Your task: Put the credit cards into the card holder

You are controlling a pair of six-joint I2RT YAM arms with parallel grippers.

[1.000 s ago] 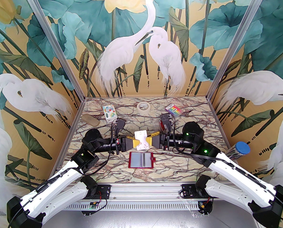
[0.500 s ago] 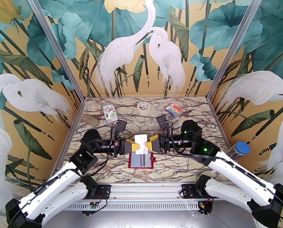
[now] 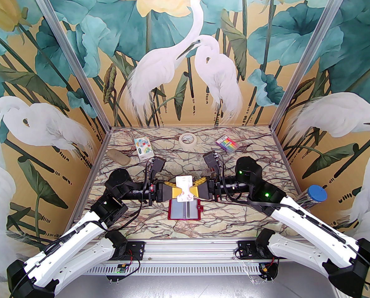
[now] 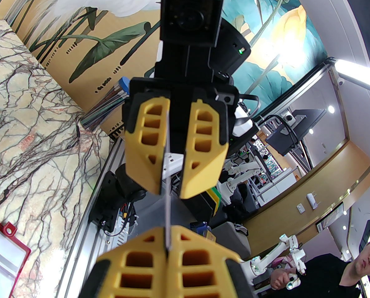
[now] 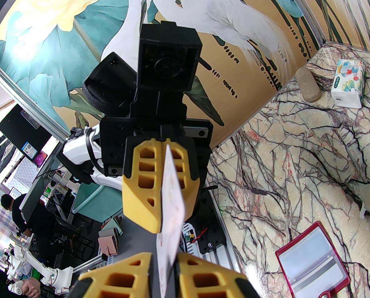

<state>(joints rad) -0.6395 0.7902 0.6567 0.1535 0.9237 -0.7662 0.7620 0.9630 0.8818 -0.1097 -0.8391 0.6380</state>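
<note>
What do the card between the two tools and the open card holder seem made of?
Card: likely thin stiff plastic, white with faint print, smooth; edge-on it looks dead straight. Card holder: dark red rim and snap tab look like leather or imitation; inner pockets appear clear glossy film, showing pale sheen.

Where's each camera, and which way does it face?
Top external: above and behind the bases, looking down on the table; both arms, left fingers and right fingers at one card.
Left wrist: behind its own fingers, looking past them at the right fingers.
Right wrist: mirrored, facing the left fingers.
All share the card and open card holder.
</note>
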